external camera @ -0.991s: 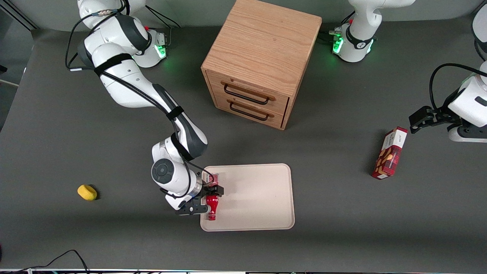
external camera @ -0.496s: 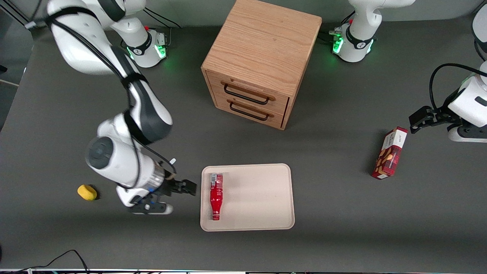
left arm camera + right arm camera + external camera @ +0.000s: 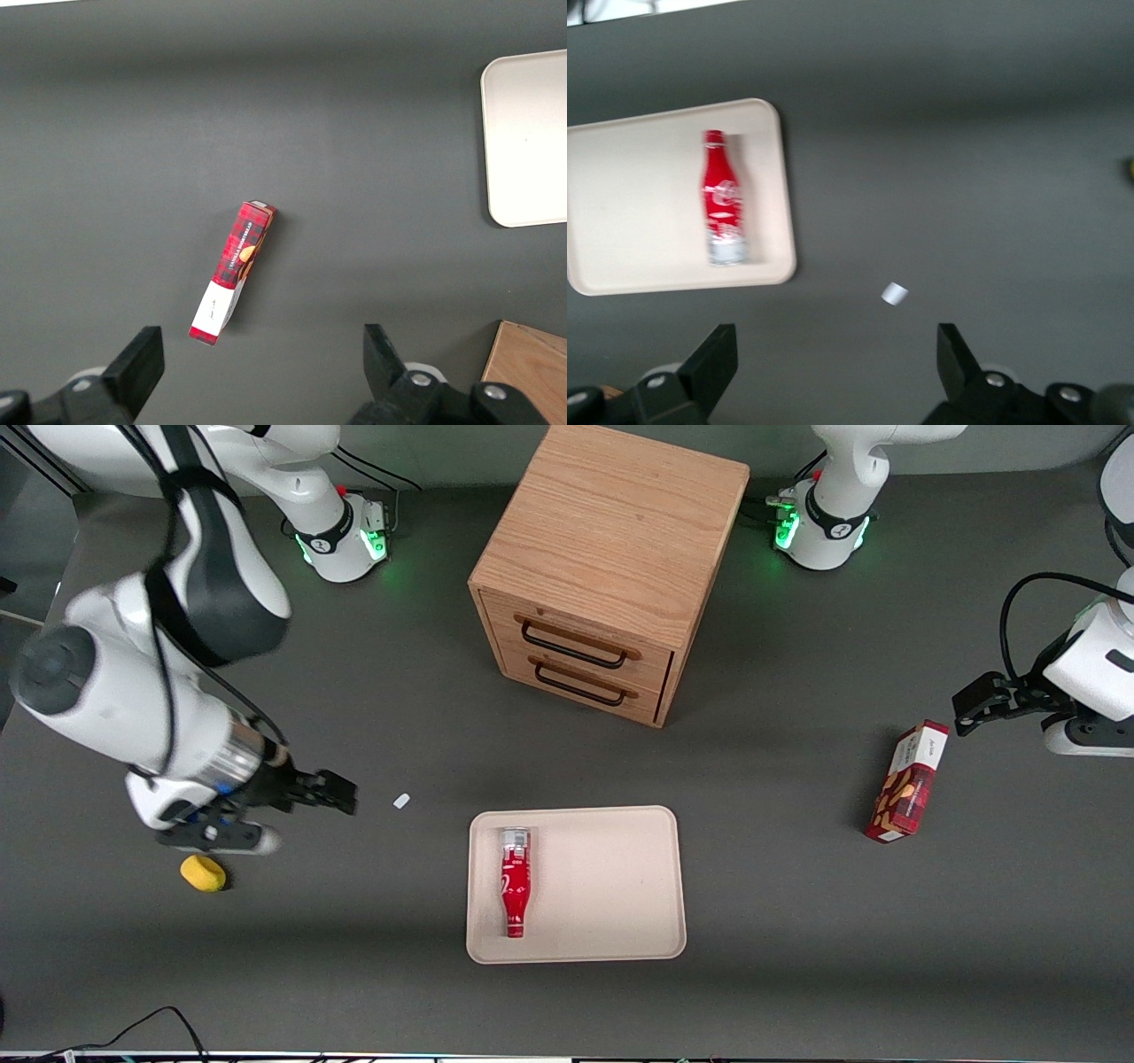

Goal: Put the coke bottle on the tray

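The red coke bottle point(image 3: 516, 886) lies on its side on the pale beige tray point(image 3: 611, 886), near the tray's edge toward the working arm, its red cap pointing to the front camera. It also shows in the right wrist view point(image 3: 722, 199) on the tray point(image 3: 629, 212). My right gripper point(image 3: 332, 790) hangs open and empty above the bare table, well away from the tray toward the working arm's end; its black fingers point(image 3: 713, 359) stand wide apart. A corner of the tray shows in the left wrist view point(image 3: 527, 142).
A wooden two-drawer cabinet point(image 3: 611, 558) stands farther from the front camera than the tray. A small white scrap point(image 3: 401, 801) lies on the table between gripper and tray. A yellow object point(image 3: 203, 872) lies beneath the arm. A red-and-white snack box point(image 3: 908, 782) lies toward the parked arm's end.
My gripper has let go of the bottle and pulled away from the tray toward the working arm's end, rising. The bottle has shifted slightly on the tray. A white scrap now lies uncovered.
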Robot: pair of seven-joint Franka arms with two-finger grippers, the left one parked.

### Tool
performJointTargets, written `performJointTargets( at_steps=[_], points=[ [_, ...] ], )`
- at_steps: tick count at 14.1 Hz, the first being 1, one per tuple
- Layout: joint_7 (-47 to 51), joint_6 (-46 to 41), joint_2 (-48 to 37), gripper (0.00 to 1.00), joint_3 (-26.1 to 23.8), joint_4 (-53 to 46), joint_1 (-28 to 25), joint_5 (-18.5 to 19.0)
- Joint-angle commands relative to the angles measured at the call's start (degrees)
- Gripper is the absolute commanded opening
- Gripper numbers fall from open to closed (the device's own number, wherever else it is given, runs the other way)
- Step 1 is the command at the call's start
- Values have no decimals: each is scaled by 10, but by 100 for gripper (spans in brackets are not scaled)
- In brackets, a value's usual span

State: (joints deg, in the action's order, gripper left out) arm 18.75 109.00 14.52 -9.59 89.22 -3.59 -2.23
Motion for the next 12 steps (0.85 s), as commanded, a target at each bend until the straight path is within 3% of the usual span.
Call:
performJointTargets(
  at_steps=[1,5,12],
  points=[
    [-29,-4,-122,100,-3,123,33,5],
    [-77,-59,-172,100,-3,126,90,6],
    [-86,-65,-172,100,-3,123,91,29]
  ],
)
